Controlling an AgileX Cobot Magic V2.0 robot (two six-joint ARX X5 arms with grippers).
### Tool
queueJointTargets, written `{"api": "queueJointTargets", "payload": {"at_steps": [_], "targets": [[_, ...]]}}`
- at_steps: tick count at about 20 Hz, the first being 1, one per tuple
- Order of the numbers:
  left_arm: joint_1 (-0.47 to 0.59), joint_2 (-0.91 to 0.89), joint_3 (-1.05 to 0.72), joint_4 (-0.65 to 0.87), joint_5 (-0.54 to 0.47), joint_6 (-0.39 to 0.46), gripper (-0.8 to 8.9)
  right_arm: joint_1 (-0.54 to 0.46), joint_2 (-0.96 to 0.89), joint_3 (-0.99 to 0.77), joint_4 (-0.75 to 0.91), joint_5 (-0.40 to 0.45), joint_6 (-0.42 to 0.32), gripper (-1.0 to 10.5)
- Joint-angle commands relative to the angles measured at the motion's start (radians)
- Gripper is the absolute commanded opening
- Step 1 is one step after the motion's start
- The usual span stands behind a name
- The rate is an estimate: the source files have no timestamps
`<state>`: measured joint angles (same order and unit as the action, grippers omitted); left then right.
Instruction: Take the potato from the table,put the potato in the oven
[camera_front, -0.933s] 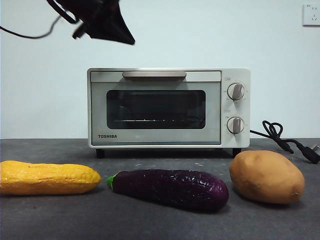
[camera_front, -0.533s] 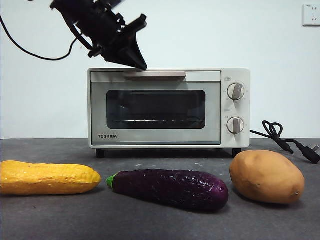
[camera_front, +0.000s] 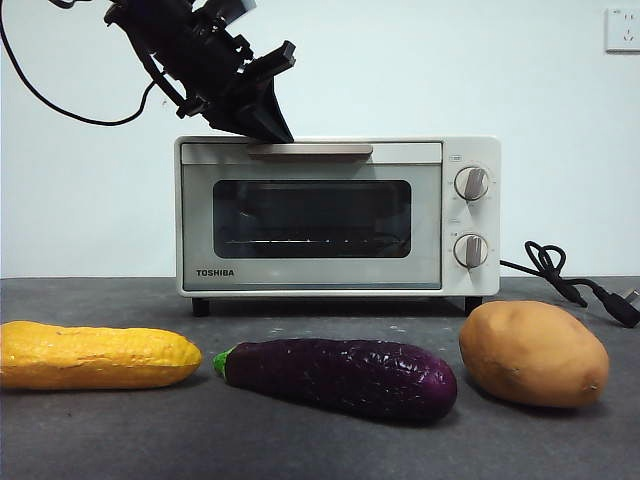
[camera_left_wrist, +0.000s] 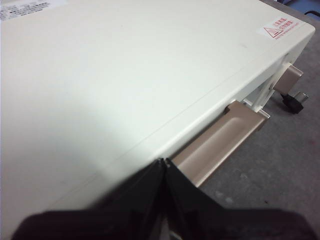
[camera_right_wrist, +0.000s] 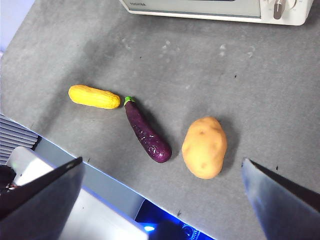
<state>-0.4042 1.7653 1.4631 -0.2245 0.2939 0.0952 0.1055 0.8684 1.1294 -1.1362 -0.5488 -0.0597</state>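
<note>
Potato (camera_right_wrist: 204, 147), smooth tan oval: untouched on grey table (camera_right_wrist: 280, 100), long axis toward oven (camera_front: 337, 215), beneath wide-open empty right gripper (camera_right_wrist: 162, 192); left gripper (camera_left_wrist: 165, 162) closed, empty, at door handle (camera_left_wrist: 217, 142).

The oven (camera_front: 337, 217) carries the brand name "TOSHIBA" in dark capitals at the lower left corner of its door frame. On its top panel sits a red warning sticker (camera_left_wrist: 279, 27) with a triangle sign; its small print is unreadable.

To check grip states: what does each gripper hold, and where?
Nothing. The left gripper is shut, empty, over the oven; the right gripper is open above the potato.
</note>
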Motion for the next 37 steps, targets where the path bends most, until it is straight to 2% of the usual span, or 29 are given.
{"api": "queueJointTargets", "payload": {"at_steps": [1, 8, 14, 24, 32, 36, 37], "targets": [[-0.006, 0.018, -0.002, -0.055, -0.007, 0.038, -0.08, 0.003, 0.000, 0.000, 0.001, 0.000, 0.006, 6.6], [-0.035, 0.019, -0.002, -0.169, 0.005, 0.049, -0.08, 0.003, 0.000, 0.000, 0.001, 0.000, 0.006, 6.6], [-0.077, 0.019, -0.002, -0.276, 0.053, 0.050, -0.08, 0.003, 0.000, 0.000, 0.001, 0.000, 0.006, 6.6], [-0.161, 0.019, -0.002, -0.556, 0.050, 0.048, -0.08, 0.003, 0.002, 0.000, 0.002, 0.000, 0.006, 6.6], [-0.163, 0.004, -0.002, -0.555, 0.047, 0.040, -0.08, 0.003, 0.010, 0.000, 0.002, 0.002, 0.010, 6.6], [-0.129, -0.093, -0.002, -0.550, 0.045, 0.035, -0.08, 0.021, 0.056, 0.000, 0.001, 0.018, 0.015, 6.6], [-0.113, -0.130, -0.002, -0.550, 0.046, 0.035, -0.08, 0.037, 0.076, 0.000, 0.001, 0.047, 0.017, 6.6]]}}
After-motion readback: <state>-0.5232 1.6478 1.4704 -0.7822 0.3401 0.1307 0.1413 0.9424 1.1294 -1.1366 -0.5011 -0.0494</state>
